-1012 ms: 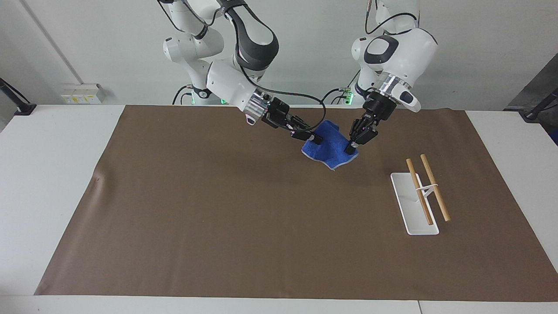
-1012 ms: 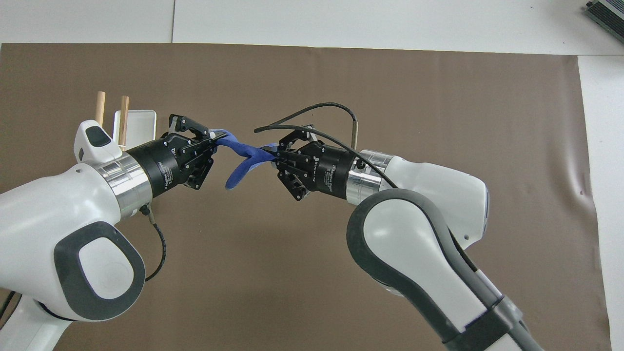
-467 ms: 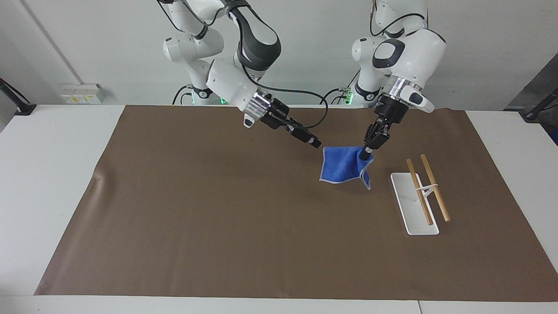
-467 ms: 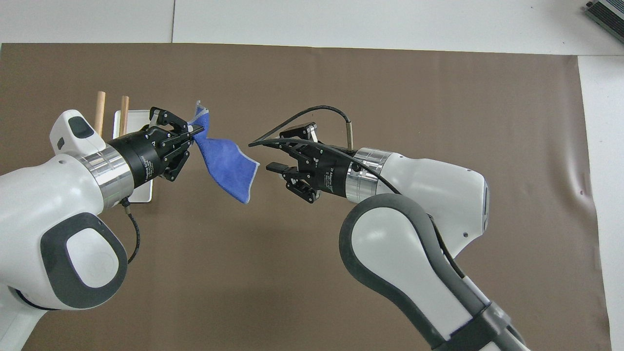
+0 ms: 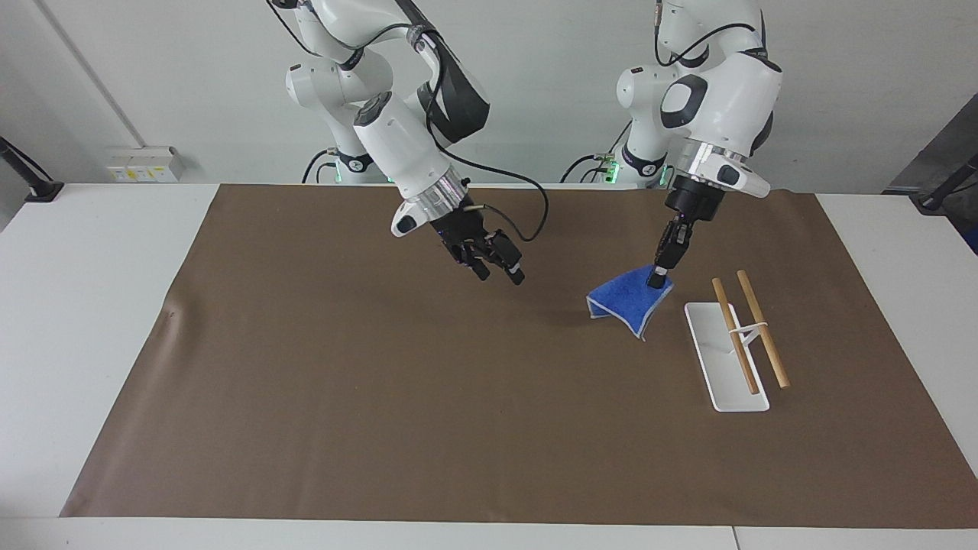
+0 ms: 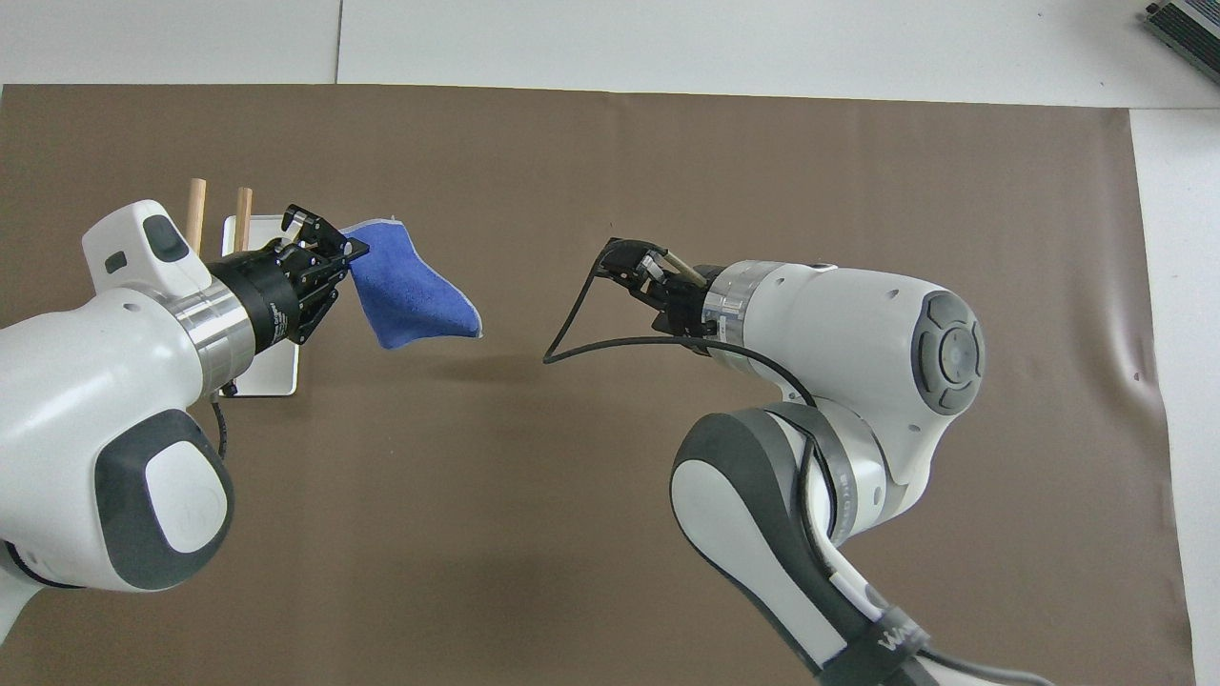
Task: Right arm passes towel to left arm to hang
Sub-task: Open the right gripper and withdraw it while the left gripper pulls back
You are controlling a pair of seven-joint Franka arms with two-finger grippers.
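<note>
A white rack (image 5: 724, 359) with two wooden rods (image 5: 761, 328) stands at the left arm's end of the brown mat (image 5: 382, 397). Just beside it, the left gripper (image 5: 656, 278) pinches the blue towel (image 5: 625, 302) by one corner above the mat; the cloth trails toward the right gripper (image 5: 498, 269), which hangs empty, jaws spread, over mid-mat.
</note>
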